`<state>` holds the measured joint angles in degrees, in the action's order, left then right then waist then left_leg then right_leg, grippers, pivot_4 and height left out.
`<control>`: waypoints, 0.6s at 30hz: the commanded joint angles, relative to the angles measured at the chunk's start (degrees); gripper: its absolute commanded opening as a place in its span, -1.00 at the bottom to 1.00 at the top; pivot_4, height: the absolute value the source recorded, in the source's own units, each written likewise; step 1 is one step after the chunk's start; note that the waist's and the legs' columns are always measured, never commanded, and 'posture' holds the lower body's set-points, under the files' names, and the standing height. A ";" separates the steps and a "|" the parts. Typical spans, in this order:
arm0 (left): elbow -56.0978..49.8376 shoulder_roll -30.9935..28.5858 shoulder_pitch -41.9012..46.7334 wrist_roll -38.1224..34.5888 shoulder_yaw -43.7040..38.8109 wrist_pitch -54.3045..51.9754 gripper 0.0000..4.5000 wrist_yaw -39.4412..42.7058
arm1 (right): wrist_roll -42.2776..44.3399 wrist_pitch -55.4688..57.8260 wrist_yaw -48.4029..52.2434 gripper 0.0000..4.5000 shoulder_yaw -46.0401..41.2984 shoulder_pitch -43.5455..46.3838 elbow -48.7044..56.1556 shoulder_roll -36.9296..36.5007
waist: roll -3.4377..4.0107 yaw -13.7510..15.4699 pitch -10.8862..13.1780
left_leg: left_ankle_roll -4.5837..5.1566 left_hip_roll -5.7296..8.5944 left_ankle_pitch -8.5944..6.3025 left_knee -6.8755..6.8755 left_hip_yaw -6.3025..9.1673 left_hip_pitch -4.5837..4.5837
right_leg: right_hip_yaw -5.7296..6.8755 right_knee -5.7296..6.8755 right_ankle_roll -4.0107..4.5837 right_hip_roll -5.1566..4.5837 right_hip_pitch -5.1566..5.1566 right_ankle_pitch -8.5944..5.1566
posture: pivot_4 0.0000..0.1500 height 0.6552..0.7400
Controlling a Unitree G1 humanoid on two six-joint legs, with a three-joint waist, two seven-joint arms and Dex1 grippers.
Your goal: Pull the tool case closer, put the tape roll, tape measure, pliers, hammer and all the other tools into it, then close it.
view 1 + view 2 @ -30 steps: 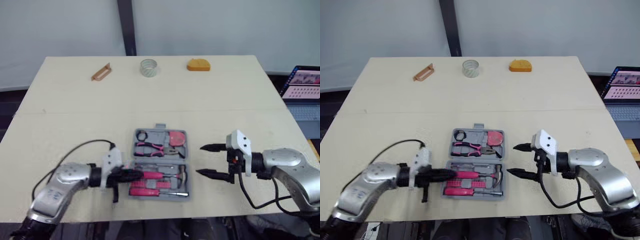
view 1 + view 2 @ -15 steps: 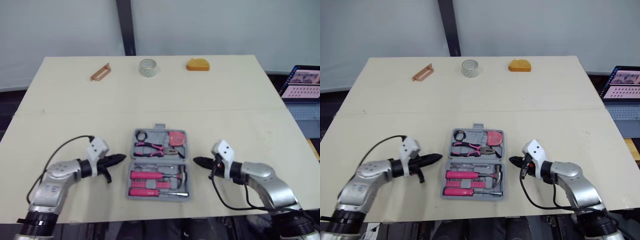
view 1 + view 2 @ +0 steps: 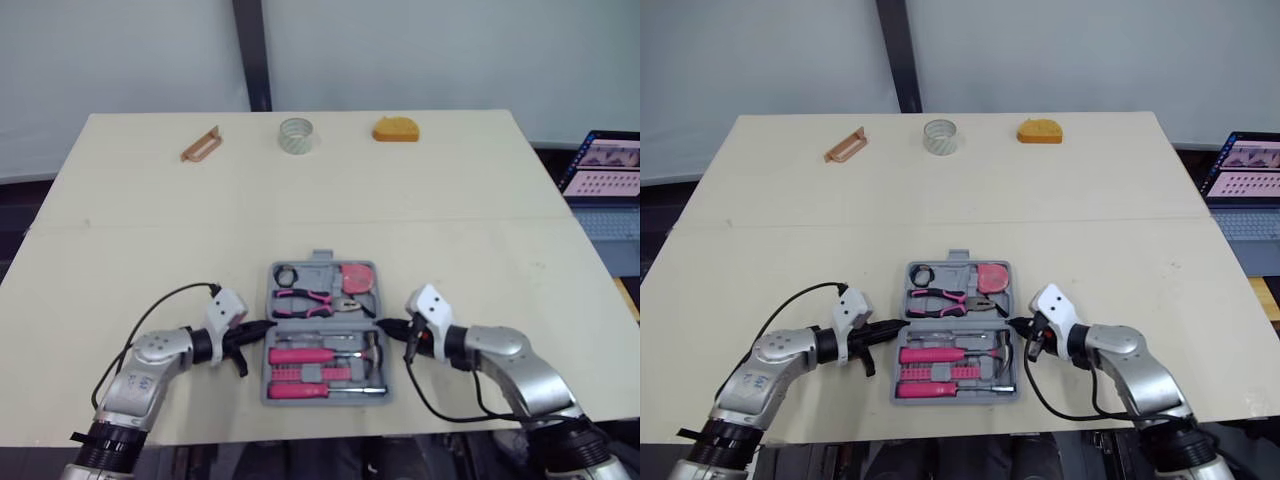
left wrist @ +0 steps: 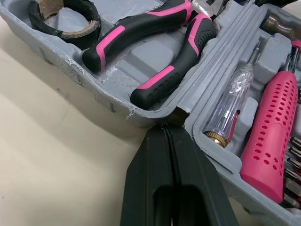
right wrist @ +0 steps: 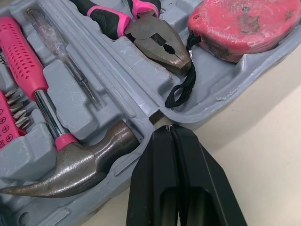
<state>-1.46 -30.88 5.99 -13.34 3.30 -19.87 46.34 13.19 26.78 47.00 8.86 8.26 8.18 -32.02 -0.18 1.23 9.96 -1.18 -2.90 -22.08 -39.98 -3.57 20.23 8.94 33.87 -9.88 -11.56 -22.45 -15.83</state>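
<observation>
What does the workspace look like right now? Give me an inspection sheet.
Surface: pale table, seam across its middle.
Job's things: open tool case near the front edge, holding black tape ring, pliers, tape measure, hammer, pink-handled screwdriver; pale tape roll out at the far edge.
Clutter: orange item and brown item at the far edge; cannot tell what they are.
Grippers: left pincer shut, tip at the case's left hinge notch; right pincer shut, tip at the right hinge notch.
Cables: left-wrist cable and right-wrist cable, both black, looping over the table.
Surroundings: open laptop off the table's right; dark post behind.
</observation>
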 commanded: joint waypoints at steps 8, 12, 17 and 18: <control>-6.47 -0.77 -4.93 -0.54 1.74 -0.92 -1.00 1.09 | 1.24 1.54 2.21 -0.96 2.02 -2.31 4.57 -0.18 | 0.00 -0.04 0.00 | 0.00 0.00 0.00 0.03 0.00 -0.02 | 0.00 0.00 0.00 0.00 0.00 0.00 | 1.00 1.00; -8.09 -1.50 -6.79 -0.94 1.05 -1.72 -1.00 1.13 | 1.24 1.73 2.34 -0.96 1.77 -3.58 5.35 -0.68 | 0.02 -0.06 -0.01 | 0.00 0.00 0.00 0.03 0.00 -0.02 | 0.00 0.00 0.00 0.00 0.00 0.00 | 1.00 1.00; -9.49 -2.40 -8.63 -1.24 0.63 -2.58 -1.00 1.53 | 1.83 2.60 2.34 -0.96 1.65 -5.29 7.50 -1.20 | 0.02 0.00 -0.02 | 0.00 0.00 0.00 0.03 0.00 -0.02 | -0.01 0.00 0.00 0.00 0.00 0.00 | 1.00 1.00; -9.67 -2.48 -8.83 -1.30 0.59 -2.82 -1.00 1.58 | 1.86 2.72 2.33 -0.96 1.64 -5.56 7.79 -1.28 | 0.02 -0.03 -0.02 | 0.00 0.00 0.00 0.03 0.00 -0.02 | -0.01 -0.01 0.00 0.00 0.00 0.00 | 1.00 1.00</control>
<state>-9.28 -32.98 -1.70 -13.80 2.91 -22.14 46.93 13.36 29.32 47.77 9.60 3.16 13.31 -33.26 -0.15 1.21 9.95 -1.17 -2.90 -22.08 -39.95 -3.57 20.20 8.93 33.86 -9.88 -11.57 -22.45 -15.83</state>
